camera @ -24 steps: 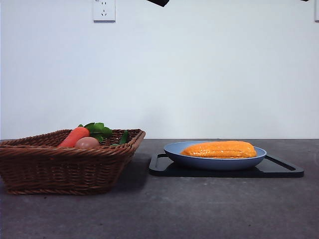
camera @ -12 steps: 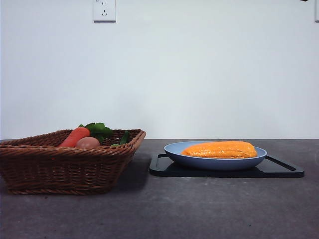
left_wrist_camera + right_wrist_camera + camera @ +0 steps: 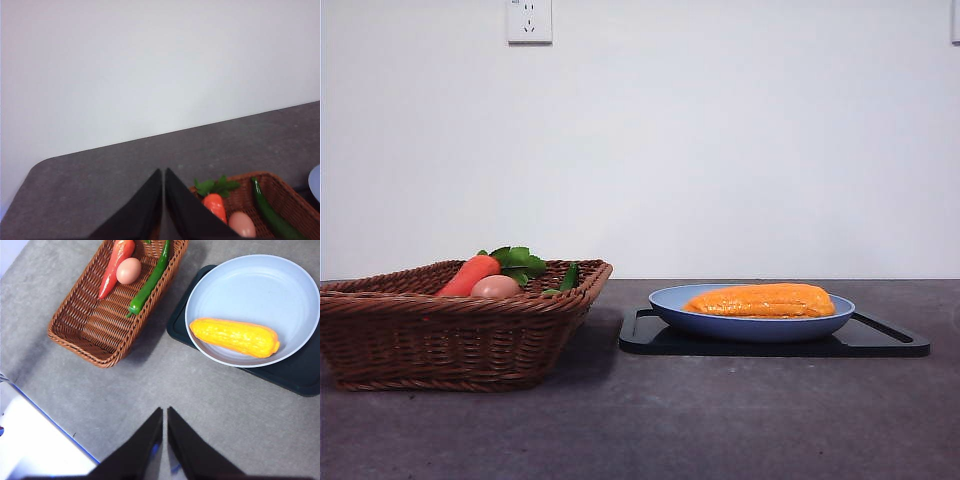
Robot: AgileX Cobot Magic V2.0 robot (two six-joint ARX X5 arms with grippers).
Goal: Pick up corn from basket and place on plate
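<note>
On plate (image 3: 280, 285): corn (image 3: 235, 337), basket (image 3: 440, 335) contents prob half-hidden

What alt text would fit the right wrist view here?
Seen from above, the corn lies on the blue plate, which sits on a black tray. Beside it, a wicker basket holds a carrot, an egg and a long green pepper. The right tool hangs shut above bare table.
</note>
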